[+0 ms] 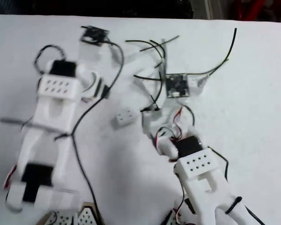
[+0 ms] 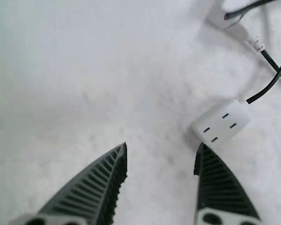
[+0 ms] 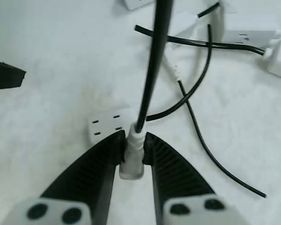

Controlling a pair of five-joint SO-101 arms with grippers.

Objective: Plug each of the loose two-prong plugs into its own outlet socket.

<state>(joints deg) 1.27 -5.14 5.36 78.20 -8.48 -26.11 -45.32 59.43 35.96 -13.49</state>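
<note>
A white socket with paired slots lies on the table. The right wrist view shows the right claw clamped on a white, black-corded plug just beside it; the left wrist view shows the left claw open nearby.

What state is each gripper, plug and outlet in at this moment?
left gripper, open, holding nothing.
right gripper, shut on the white plug.
white plug, gripped, cord attached, not in a socket.
outlet block, beside the plug, visible slots empty.
</note>
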